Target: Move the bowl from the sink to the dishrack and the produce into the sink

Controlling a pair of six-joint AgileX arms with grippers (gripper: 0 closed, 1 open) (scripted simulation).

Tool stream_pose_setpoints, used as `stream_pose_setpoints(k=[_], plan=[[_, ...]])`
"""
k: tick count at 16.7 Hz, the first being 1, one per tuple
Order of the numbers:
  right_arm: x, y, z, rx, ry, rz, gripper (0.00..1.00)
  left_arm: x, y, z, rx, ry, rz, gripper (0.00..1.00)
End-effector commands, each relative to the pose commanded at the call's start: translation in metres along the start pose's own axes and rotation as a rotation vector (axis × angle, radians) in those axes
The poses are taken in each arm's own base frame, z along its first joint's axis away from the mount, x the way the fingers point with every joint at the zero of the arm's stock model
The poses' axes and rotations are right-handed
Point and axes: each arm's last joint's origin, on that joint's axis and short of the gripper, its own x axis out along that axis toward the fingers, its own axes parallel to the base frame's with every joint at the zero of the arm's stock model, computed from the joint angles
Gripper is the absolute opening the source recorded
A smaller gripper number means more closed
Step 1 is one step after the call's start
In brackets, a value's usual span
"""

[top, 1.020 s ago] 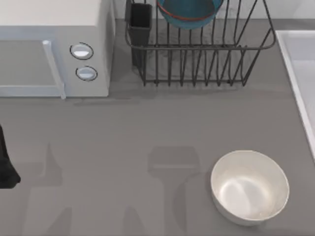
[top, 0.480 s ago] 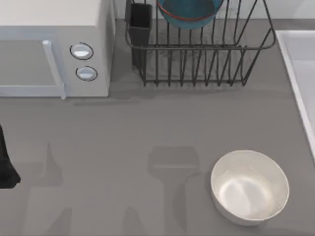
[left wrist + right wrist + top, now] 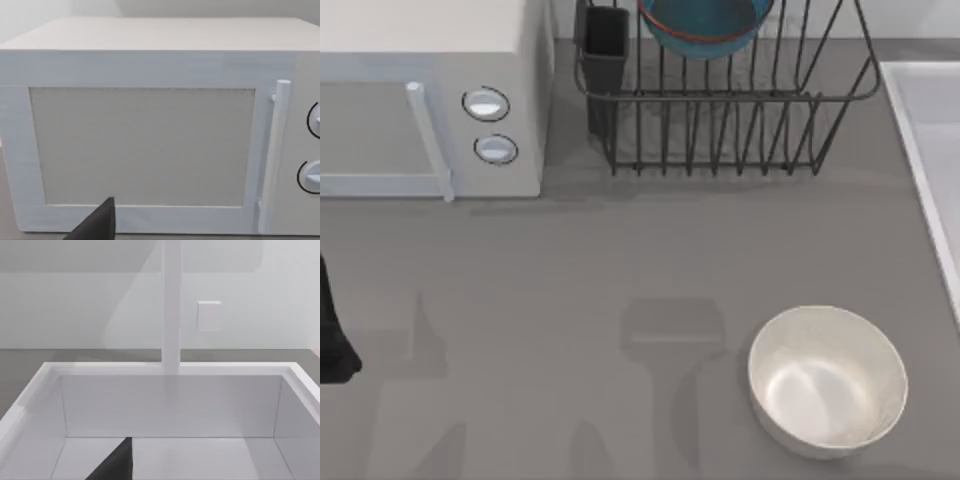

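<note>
White microwave (image 3: 430, 100) stands beside the dishrack (image 3: 720, 110).

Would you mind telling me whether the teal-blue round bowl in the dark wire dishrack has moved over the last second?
No. The teal-blue bowl sits at the same spot against the dishrack bars.

White microwave (image 3: 430, 100) at table's (image 3: 570, 280) left rear, white bowl (image 3: 827, 381) front right
</note>
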Motion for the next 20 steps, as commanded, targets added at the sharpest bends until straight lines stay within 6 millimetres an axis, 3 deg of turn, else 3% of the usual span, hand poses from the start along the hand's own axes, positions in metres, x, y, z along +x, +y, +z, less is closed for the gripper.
stream_pose_setpoints(k=[7, 11, 17, 20], plan=[[0.0, 0.0, 0.0, 0.0, -0.001, 0.0, 1.0, 0.0, 0.0, 0.0, 0.0, 0.0, 0.0, 1.0], [-0.003, 0.025, 0.008, 0.028, 0.06, 0.075, 1.0, 0.0, 0.0, 0.0, 0.0, 0.0, 0.0, 1.0], [-0.018, 0.058, 0.05, 0.026, 0.165, 0.075, 1.0, 0.0, 0.0, 0.0, 0.0, 0.0, 0.0, 1.0], [-0.033, 0.071, 0.083, -0.023, 0.125, 0.033, 1.0, 0.0, 0.0, 0.0, 0.0, 0.0, 0.0, 1.0]])
